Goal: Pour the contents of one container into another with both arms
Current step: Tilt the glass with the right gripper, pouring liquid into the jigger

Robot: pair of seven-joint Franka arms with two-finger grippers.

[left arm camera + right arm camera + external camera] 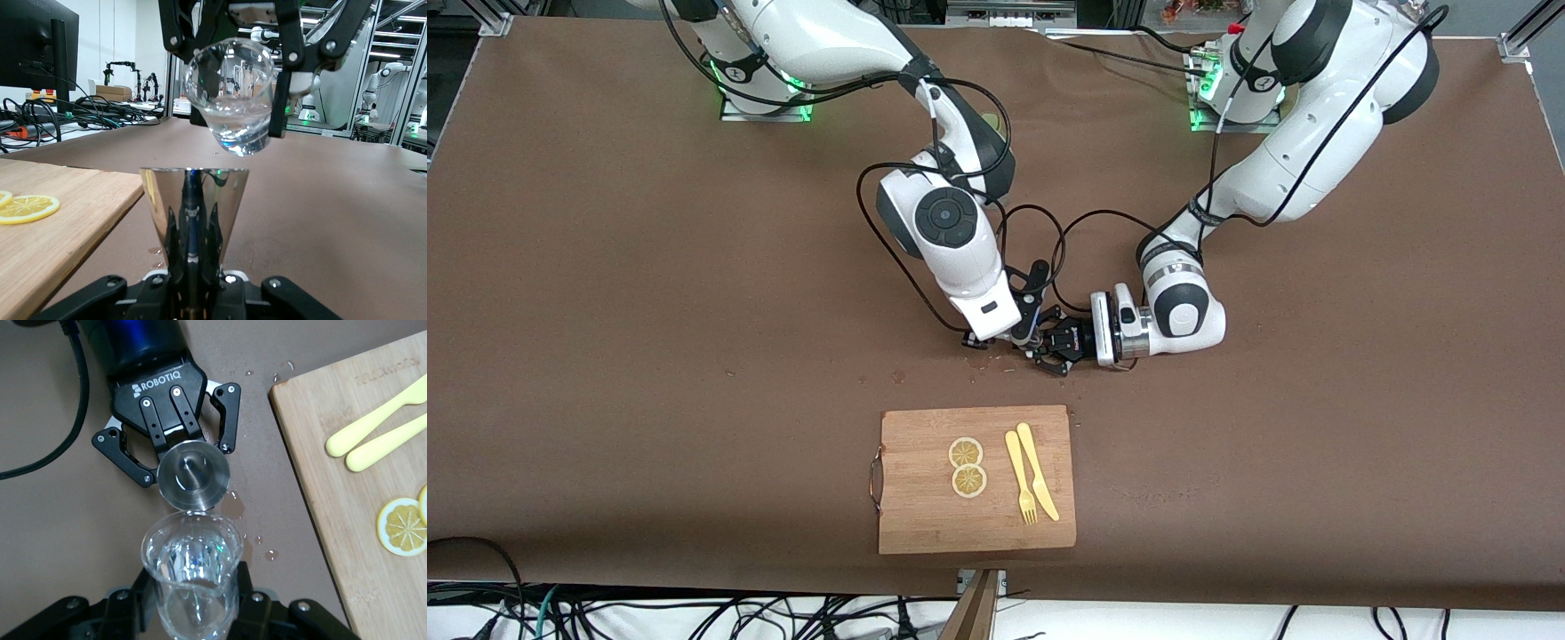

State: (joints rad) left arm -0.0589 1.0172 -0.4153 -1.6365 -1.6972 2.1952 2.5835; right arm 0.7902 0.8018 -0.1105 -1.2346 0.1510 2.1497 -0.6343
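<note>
the right tool (193,603) grips a tipped clear cup (191,567), light, slippery, squashable; the left tool (190,283) clamps a rigid steel cup (194,200) low on the tabletop (649,311).

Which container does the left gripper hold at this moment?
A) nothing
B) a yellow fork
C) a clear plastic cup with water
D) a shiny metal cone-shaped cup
D: the left gripper is clamped on the metal cup, while the right gripper tilts the clear cup above it.
</note>
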